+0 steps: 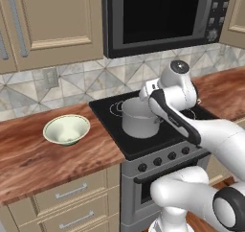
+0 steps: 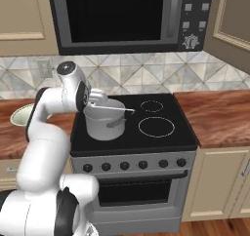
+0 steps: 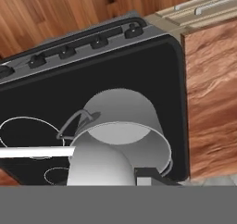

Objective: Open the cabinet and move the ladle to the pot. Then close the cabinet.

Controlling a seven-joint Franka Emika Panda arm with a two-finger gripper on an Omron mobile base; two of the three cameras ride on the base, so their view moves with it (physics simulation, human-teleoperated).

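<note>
wood counter [image 1: 28, 164], tiled backsplash [image 1: 72, 82]

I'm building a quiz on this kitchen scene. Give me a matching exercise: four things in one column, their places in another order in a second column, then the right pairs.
Things:
1. pot
2. bowl
3. ladle
4. microwave

Places:
A. on the wooden counter, left of the stove
B. on the wall above the stove
C. over the pot's open top
D. on a front burner of the stove

Pairs: 1-D, 2-A, 3-C, 4-B
</note>
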